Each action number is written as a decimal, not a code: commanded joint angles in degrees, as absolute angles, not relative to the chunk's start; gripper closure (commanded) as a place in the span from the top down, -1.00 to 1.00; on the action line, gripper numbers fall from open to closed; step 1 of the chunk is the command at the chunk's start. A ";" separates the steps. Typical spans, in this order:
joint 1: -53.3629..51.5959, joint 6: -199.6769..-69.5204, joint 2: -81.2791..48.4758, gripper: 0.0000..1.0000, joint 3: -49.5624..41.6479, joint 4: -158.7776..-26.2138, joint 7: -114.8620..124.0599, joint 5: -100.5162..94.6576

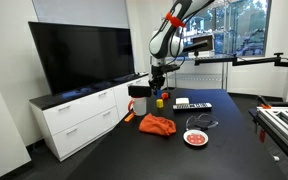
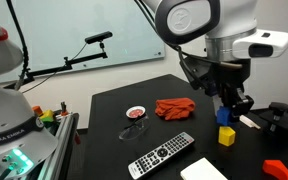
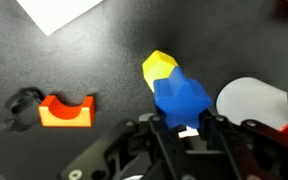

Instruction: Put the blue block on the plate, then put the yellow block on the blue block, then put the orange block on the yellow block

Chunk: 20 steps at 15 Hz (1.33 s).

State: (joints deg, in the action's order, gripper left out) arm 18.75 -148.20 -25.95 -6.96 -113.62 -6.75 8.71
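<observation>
Gripper (image 3: 184, 122) clamped on blue block (image 3: 181, 95), turned askew, yellow block (image 3: 160, 66) just beyond

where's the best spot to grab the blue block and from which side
Take the blue block by two opposite flat side faces, coming straight down from above. It is small and cube-like, and the yellow block sits close beside it, so use the faces clear of it, as the gripper does now.
</observation>
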 commanded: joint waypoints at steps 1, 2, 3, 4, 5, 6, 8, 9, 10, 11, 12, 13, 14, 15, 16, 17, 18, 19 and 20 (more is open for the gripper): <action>19.15 -146.96 -19.89 -0.83 -5.74 -117.67 -11.42 9.52; 18.78 -148.01 -19.01 -0.83 -5.44 -118.91 -12.21 9.47; 18.41 -148.11 -18.14 -0.83 -5.20 -120.09 -12.91 9.32; 17.80 -148.77 -17.71 -0.83 -4.96 -121.20 -13.21 9.08; 17.25 -149.24 -17.07 -0.83 -4.80 -122.54 -13.44 8.92; 16.91 -150.24 -16.86 -0.83 -4.33 -123.65 -13.79 9.32; 15.65 -154.11 -17.32 -0.83 -3.92 -125.84 -13.67 8.85; 15.03 -155.95 -17.52 -0.83 -3.83 -126.88 -13.55 8.15; 14.62 -157.45 -17.85 -0.83 -3.62 -127.80 -13.62 7.71; 14.29 -158.63 -17.67 -0.83 -3.47 -128.85 -13.66 7.29; 14.22 -159.71 -17.73 -0.83 -3.00 -129.74 -14.02 7.43; 14.15 -160.24 -17.21 -0.83 -2.68 -130.83 -14.45 7.34; 14.17 -160.05 -16.49 -0.83 -2.33 -131.89 -15.00 7.29; 14.14 -160.53 -15.71 -0.83 -2.02 -133.14 -15.66 7.17; 14.41 -160.12 -14.74 -0.83 -1.37 -134.24 -16.85 7.49; 14.52 -159.94 -13.61 -0.83 -0.76 -135.50 -18.01 7.76; 14.47 -159.83 -12.63 -0.83 -0.26 -136.69 -18.89 8.06; 14.23 -159.71 -11.40 -0.83 0.23 -137.90 -19.86 8.18; 13.91 -159.54 -9.94 -0.83 0.76 -139.46 -20.90 8.29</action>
